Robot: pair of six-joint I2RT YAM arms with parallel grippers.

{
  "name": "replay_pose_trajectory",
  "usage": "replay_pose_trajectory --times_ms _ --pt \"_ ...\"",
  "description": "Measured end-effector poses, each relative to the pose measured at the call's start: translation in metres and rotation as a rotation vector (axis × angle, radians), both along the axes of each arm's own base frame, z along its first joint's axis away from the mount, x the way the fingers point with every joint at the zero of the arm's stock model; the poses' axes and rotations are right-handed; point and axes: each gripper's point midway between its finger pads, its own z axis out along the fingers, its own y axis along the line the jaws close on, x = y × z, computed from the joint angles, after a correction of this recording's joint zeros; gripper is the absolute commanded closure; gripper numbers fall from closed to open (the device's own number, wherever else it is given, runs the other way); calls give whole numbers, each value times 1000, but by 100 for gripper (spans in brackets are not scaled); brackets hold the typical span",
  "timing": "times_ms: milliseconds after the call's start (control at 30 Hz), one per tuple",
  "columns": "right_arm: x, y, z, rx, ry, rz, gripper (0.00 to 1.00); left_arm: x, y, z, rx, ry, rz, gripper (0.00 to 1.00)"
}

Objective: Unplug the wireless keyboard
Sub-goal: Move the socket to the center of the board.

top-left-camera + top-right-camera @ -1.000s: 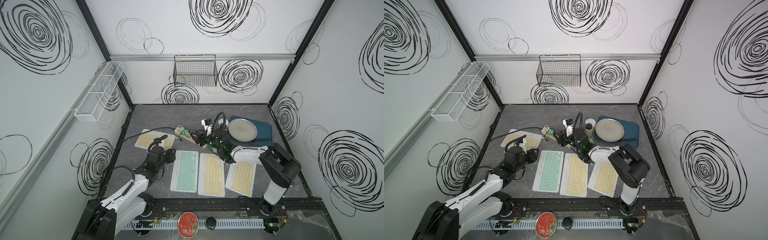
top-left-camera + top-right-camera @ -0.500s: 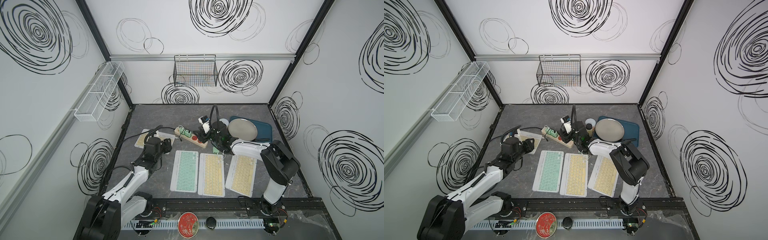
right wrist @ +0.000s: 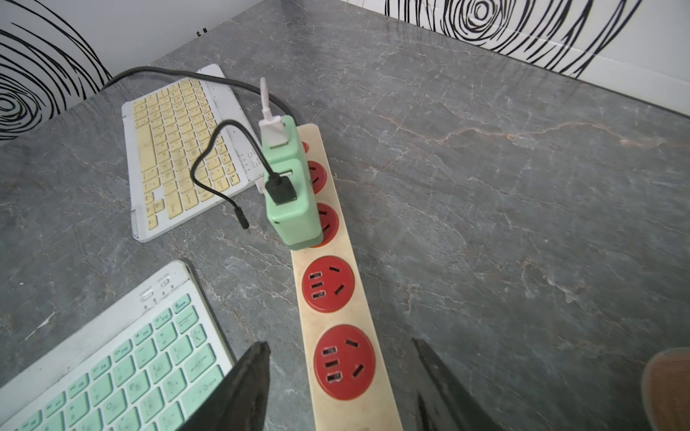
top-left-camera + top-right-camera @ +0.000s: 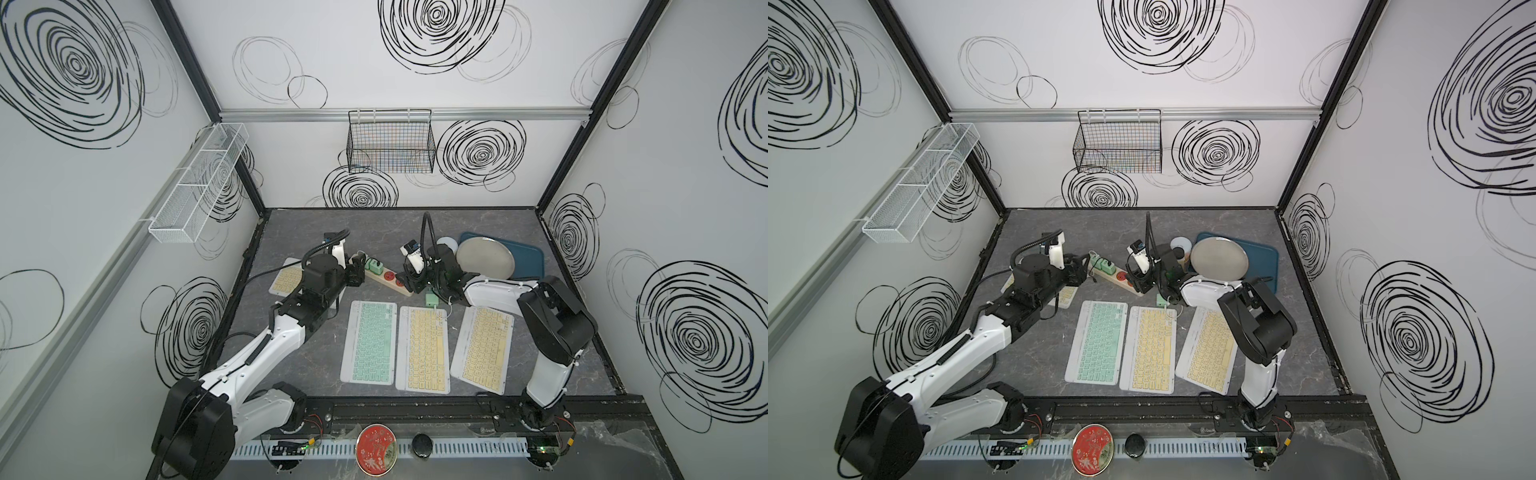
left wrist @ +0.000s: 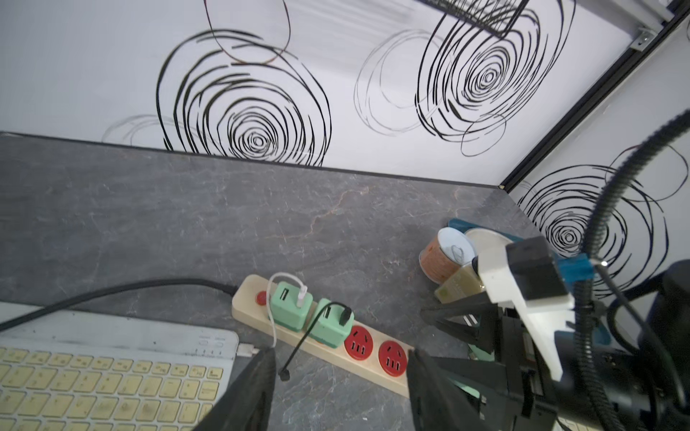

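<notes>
Wireless keyboard: the yellow-keyed one (image 4: 286, 279) lies flat at the back left of the worktop (image 4: 374, 232). In both top views the left arm hides a part of it.
White cable: it (image 5: 273, 324) goes from the first green charger (image 5: 285, 311) down to the short edge of this keyboard. Its plug sits against that edge, so it looks plugged in.
Power strip: it (image 4: 384, 277) is cream with red sockets and lies slanted between the two arms. Two green chargers stand in it side by side, at the end nearer to the wireless keyboard.
Black cable: it (image 3: 209, 164) comes out of the second green charger (image 3: 293, 212). Its free end lies loose on the worktop and touches no keyboard.
Left gripper: here (image 5: 340, 352) the jaws are spread apart with nothing between them, high above the worktop.
Right gripper: here (image 3: 339, 343) the jaws are released and wide. In the wrist view one stands on each side of the last red socket, with a gap on both sides.
Third charger: it (image 4: 431, 298) is green and lies on the worktop just beside the right gripper, not in the strip.
Front row: a green keyboard (image 4: 369, 341), a middle yellow keyboard (image 4: 424, 349) and a right yellow keyboard (image 4: 482, 351) lie side by side.
Back right: a metal plate (image 4: 484, 257) lies on a blue tray (image 4: 530, 259).
</notes>
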Motion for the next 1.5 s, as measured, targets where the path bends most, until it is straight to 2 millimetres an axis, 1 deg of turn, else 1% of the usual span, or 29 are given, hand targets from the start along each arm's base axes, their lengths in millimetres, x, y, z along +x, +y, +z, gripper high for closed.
replay_pose_trajectory --times_ms 67,167,300,400,500,633,667,700,800,900,1033,1100,1167,1233,1267,1333,1400,1500 --pt "0 0 -1 -4 -3 13 36 3 3 1 -1 -6 12 40" --pt "0 2 -11 -23 6 32 35 13 13 -13 -29 33 53 42" --pt "0 7 -41 -69 55 54 32 26 43 -51 -87 133 162 43" --pt "-4 9 -58 -100 89 70 31 30 58 -78 -112 203 215 43" --pt "3 15 -63 -115 96 79 31 34 62 -93 -126 238 229 44" --pt "16 29 -62 -116 80 94 31 37 61 -105 -135 266 226 44" --pt "18 33 -61 -118 74 100 33 38 60 -108 -136 271 224 44" --pt "20 37 -61 -120 72 107 36 38 60 -109 -137 273 223 44" --pt "20 44 -66 -131 71 133 51 39 62 -112 -140 278 227 44" --pt "16 47 -65 -142 57 165 61 40 64 -111 -141 275 232 44" --pt "8 42 -66 -141 31 180 72 43 63 -112 -144 268 225 44" --pt "0 36 -66 -145 23 190 74 43 62 -114 -141 272 220 44" --pt "-9 29 -66 -150 16 199 74 43 62 -117 -137 279 221 44" --pt "-17 23 -66 -153 12 203 72 43 62 -119 -135 285 223 44" --pt "-20 20 -66 -154 13 206 70 43 62 -120 -134 287 224 44" --pt "-24 18 -66 -150 11 210 62 42 61 -122 -132 289 221 45" --pt "-24 18 -65 -145 9 211 53 41 58 -126 -135 289 216 46" --pt "-23 19 -65 -139 13 207 48 42 51 -134 -144 300 194 54"
